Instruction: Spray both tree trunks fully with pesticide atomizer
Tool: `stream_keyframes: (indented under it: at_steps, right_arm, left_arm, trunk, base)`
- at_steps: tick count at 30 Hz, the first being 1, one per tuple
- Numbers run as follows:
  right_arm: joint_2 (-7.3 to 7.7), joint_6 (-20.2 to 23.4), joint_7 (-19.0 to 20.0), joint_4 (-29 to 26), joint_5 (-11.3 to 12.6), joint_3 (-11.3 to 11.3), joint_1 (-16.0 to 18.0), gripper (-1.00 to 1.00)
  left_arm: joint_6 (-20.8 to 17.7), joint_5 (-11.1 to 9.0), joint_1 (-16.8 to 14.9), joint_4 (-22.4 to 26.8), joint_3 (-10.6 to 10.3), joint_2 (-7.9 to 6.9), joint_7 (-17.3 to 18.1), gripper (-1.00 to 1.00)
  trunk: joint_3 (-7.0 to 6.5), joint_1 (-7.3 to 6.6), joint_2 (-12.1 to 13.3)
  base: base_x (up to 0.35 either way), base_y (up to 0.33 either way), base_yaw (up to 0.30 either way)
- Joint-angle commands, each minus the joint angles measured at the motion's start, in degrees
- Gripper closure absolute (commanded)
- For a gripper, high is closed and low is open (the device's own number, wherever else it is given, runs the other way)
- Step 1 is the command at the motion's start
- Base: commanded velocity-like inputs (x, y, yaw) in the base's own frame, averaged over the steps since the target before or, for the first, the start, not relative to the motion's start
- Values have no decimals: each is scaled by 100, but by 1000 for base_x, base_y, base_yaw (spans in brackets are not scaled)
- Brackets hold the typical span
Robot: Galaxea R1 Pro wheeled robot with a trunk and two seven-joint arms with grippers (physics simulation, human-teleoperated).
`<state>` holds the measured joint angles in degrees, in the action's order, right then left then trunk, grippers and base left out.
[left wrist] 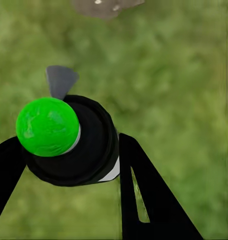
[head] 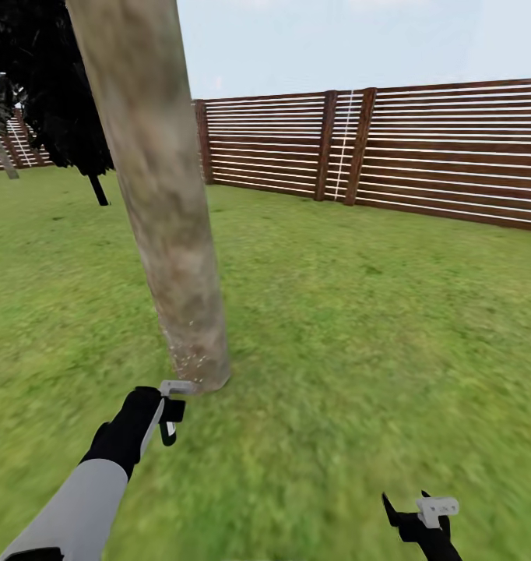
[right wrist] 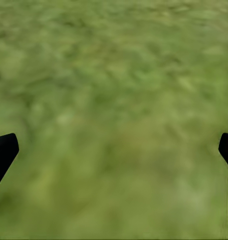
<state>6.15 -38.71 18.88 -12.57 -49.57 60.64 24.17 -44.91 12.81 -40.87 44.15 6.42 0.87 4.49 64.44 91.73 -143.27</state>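
Left wrist view shows our left claw [left wrist: 68, 165] clamped on the atomizer [left wrist: 68, 142], right wrist view shows our right claw [right wrist: 114, 150] spread apart; we judge spraying the tree trunk [head: 160, 195] comes next, nozzle raised.

- Flat, even daylight; pale sky [head: 359, 39], no glare.
- No cast shadows on grass [head: 335, 327].
- Grass smeared and blurry, worst near bottom edge.
- Fence [head: 421, 148] slats fairly sharp.

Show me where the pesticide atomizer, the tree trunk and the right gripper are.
pesticide atomizer [left wrist: 47, 126], left wrist view, green cap.
tree trunk [head: 160, 195], head view, middle of the column.
right gripper [head: 409, 502], head view, between its fingertips.
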Motion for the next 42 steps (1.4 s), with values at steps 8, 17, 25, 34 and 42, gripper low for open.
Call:
stream_keyframes:
  at_steps: [8,17,25,34,42]
  right_arm:
    - [0,1,-6,0,0,0,0,-100]
    - [9,-3,-7,-9,0,11,-2,-100]
    - [9,0,-7,-9,0,9,-8,-100]
    - [9,-2,-7,-9,0,9,-9,-100]
    - [9,-3,-7,-9,0,9,-8,-100]
  left_arm:
    - [-43,49,-18,-343,-48,8,-17,100]
    - [-87,-43,-18,-787,13,341,-6,100]
    - [-44,-14,-7,-795,555,15,0,100]
    - [-33,-3,-63,-694,235,435,-95,100]
    - [-136,-16,-36,367,260,380,-108,100]
  trunk:
    - [0,0,0]
    - [0,0,0]
    - [0,0,0]
    - [0,0,0]
    - [0,0,0]
  base:
    - [173,-246,104]
    - [198,-155,33]
    - [5,-3,0]
    - [-144,0,0]
    - [-4,0,0]
